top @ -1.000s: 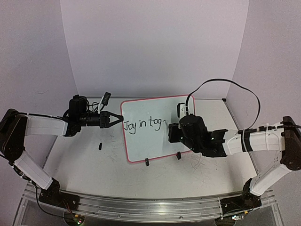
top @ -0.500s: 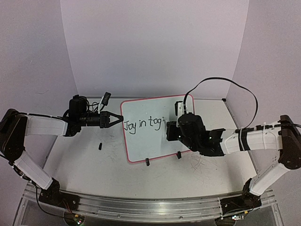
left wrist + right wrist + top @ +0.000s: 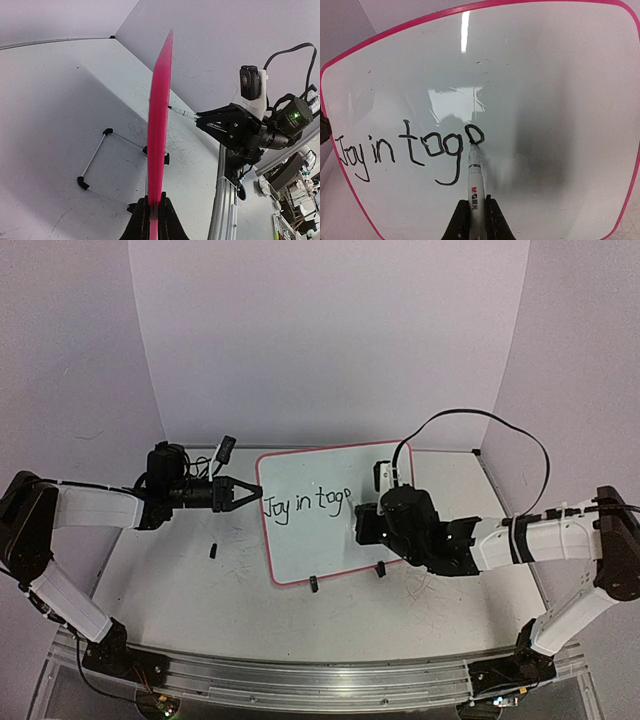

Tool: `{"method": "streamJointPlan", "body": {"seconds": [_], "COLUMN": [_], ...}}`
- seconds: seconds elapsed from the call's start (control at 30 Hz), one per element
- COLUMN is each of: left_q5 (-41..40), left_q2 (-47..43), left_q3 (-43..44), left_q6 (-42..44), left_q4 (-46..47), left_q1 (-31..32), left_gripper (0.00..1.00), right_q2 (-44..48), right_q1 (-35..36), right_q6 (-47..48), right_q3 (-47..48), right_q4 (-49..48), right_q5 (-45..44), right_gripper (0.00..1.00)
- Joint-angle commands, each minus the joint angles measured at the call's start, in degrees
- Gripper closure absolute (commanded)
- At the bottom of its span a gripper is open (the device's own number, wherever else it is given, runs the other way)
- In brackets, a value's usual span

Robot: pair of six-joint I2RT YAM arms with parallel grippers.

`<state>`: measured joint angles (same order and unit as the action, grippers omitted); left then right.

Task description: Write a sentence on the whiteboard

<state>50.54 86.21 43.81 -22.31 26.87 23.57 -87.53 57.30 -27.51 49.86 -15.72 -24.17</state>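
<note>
The whiteboard (image 3: 320,540) with a red-pink rim stands tilted on the table, with "Joy in togo" written on it in black. It fills the right wrist view (image 3: 545,100) and shows edge-on in the left wrist view (image 3: 160,110). My left gripper (image 3: 252,494) is shut on the board's left rim (image 3: 154,220). My right gripper (image 3: 360,525) is shut on a white marker (image 3: 474,190). The marker's tip touches the board at the last round letter (image 3: 476,135).
A small black marker cap (image 3: 213,550) lies on the table left of the board. Two black clip feet (image 3: 313,585) hold the board's lower edge. A wire stand (image 3: 95,160) lies behind the board. Grey walls close in the back and sides.
My right gripper moved the marker in a small loop on the board. The short stroke after "tog" has become a closed round letter. My left arm has not moved.
</note>
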Motion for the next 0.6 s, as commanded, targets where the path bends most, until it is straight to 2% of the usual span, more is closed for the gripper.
{"method": "streamJointPlan", "body": {"seconds": [0.0, 0.43, 0.57], "left_q5": [1.8, 1.7, 1.6], "left_q2": [-2.0, -1.8, -1.6], "left_q3": [2.9, 2.8, 2.8], "left_q6": [0.3, 0.5, 0.6], "left_q4": [1.6, 1.6, 1.6], "left_q1": [-0.2, -0.2, -0.1], "left_gripper": [1.00, 1.00, 1.00], "right_q2": [1.5, 2.9, 7.4], "right_q1": [0.1, 0.0, 0.2], "right_q6": [-1.8, -2.0, 0.9], "right_q3": [-1.8, -1.8, -3.1], "right_q4": [1.3, 3.7, 0.8], "right_q5": [0.0, -4.0, -4.4], "right_gripper": [1.00, 1.00, 1.00]}}
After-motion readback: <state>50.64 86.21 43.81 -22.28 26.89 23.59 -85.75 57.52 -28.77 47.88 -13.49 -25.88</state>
